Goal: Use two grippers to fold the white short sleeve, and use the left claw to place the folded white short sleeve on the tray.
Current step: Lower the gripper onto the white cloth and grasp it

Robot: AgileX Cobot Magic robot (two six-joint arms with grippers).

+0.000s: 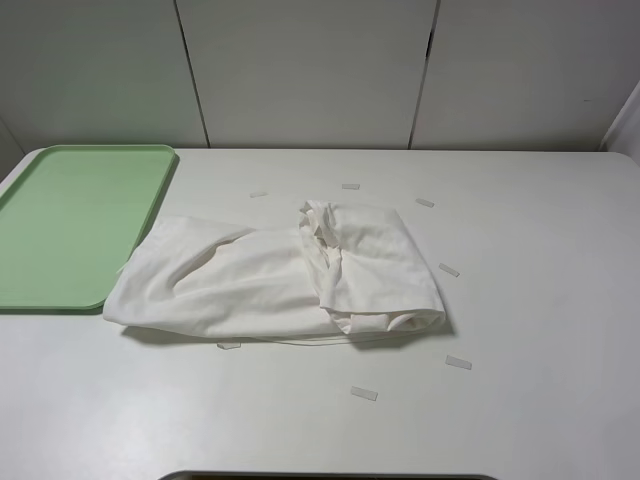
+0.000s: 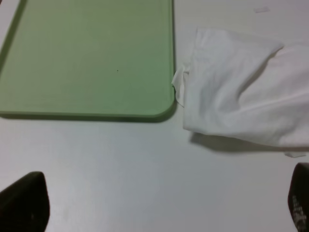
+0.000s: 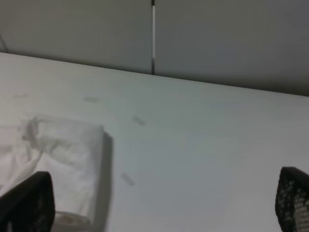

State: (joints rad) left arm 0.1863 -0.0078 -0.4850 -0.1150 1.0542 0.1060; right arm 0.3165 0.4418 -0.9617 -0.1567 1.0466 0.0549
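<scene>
Left pincer [image 2: 161, 212]: jaws wide apart, holding nothing, touching nothing, over bare desk [image 2: 120, 159].
Right pincer [image 3: 161, 208]: jaws wide apart, nothing between them. One finger [image 3: 26, 205] shows in front of the garment's folded edge; contact cannot be told.
White short sleeve [image 1: 270, 280]: wrinkled, partly folded, lying at the desk's centre, with its 3 o'clock part doubled over toward the middle.
Tray [image 1: 60, 215]: pale green, at 9 o'clock of the garment, whose nearest corner lies just at the rim.
Paper strips [image 1: 364, 393]: small, white, scattered around the garment from 12 to 6 o'clock.
</scene>
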